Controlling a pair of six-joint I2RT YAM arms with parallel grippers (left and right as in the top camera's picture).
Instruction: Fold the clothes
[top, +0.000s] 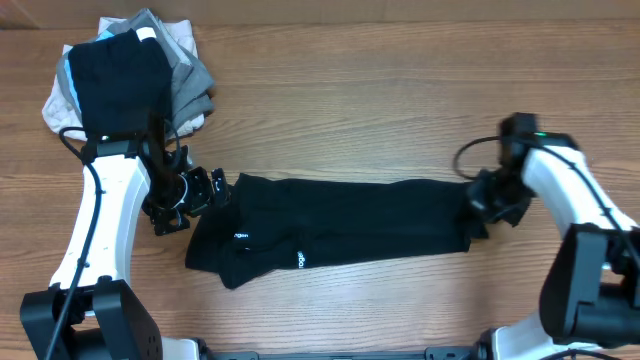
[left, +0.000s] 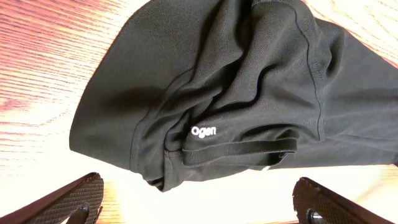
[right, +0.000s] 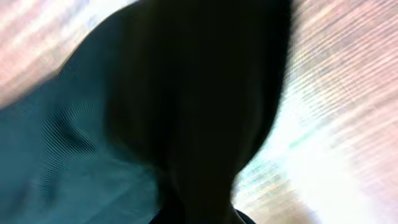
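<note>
Worktop (top: 400, 90) of pale wood grain is seen filling the overhead view. On its near half the black shirt (top: 350, 225) is laid out as a long flat band running left to right — its left end wider and rumpled with overlapped folds, its right end narrower. At the far left corner a stacked pile of garments (top: 130, 75) is found, with a black piece on top and grey, beige and light-blue edges showing beneath; it is kept well apart from the shirt. The left arm (top: 105, 230), white with black joints, is stretched from the near left edge toward the shirt's left end, and the right arm (top: 570, 200) is bent in from the near right. The left hand (top: 205, 195) is held just beside the shirt's left end with its fingers (left: 68, 199) spread wide, and nothing is gripped between them. The right hand (top: 480, 212) is set on the shirt's right end with its fingers pressed together. The fabric is bunched there — pinched, as far as can be told, since the right wrist view is blurred and filled by dark cloth. Small white lettering (left: 204, 131) is seen on a folded hem at the left end.
</note>
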